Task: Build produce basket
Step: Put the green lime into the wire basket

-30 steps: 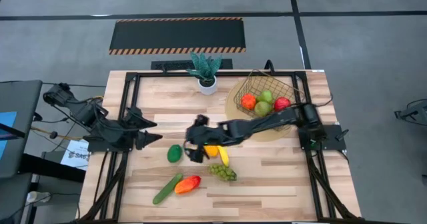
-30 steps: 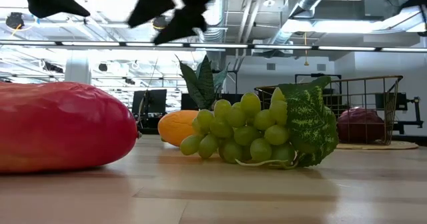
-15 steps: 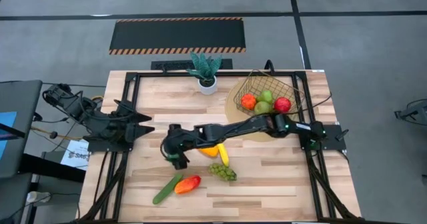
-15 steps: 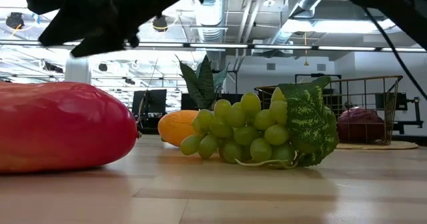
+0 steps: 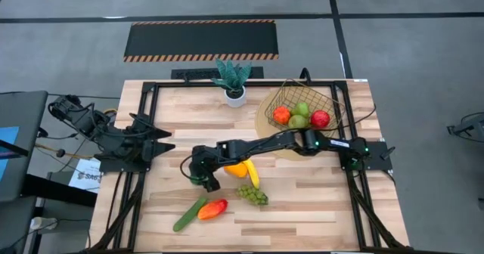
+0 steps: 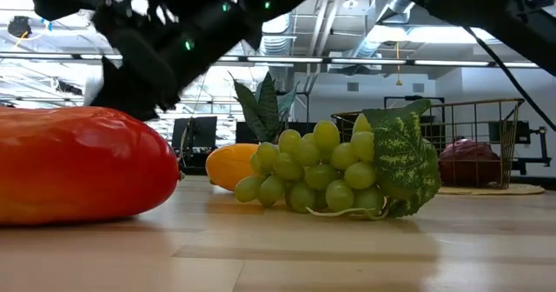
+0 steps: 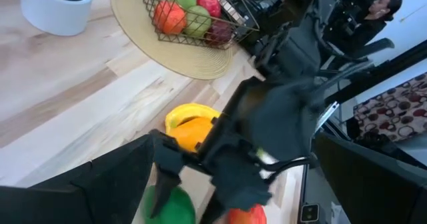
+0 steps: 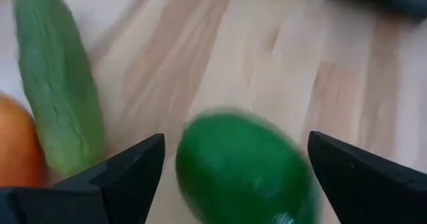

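My right gripper [image 5: 200,180] reaches across to the table's left middle and is open low over a green lime [image 8: 243,167]. Its two fingers stand either side of the lime without touching it. In the high view the gripper hides the lime, which also shows in the left wrist view [image 7: 175,207]. The gold wire basket [image 5: 290,88] stands on a round tan mat at the far right, holding an orange [image 5: 281,115], two green pears [image 5: 301,109] and a red apple [image 5: 321,119]. My left gripper [image 5: 162,139] waits open at the table's left edge.
A banana [image 5: 254,177] and an orange-coloured fruit [image 5: 237,171] lie just right of the gripper, with grapes [image 5: 253,195] nearer the front. A cucumber [image 5: 189,214] and a red-orange pepper [image 5: 214,208] lie toward the near edge. A potted spiky plant [image 5: 234,84] stands at the far edge.
My right gripper has gone toward the table's left edge and down, past the banana, until it stands over the lime and covers it in the high view. My left gripper has drawn back a little toward the left edge. The produce has stayed in place.
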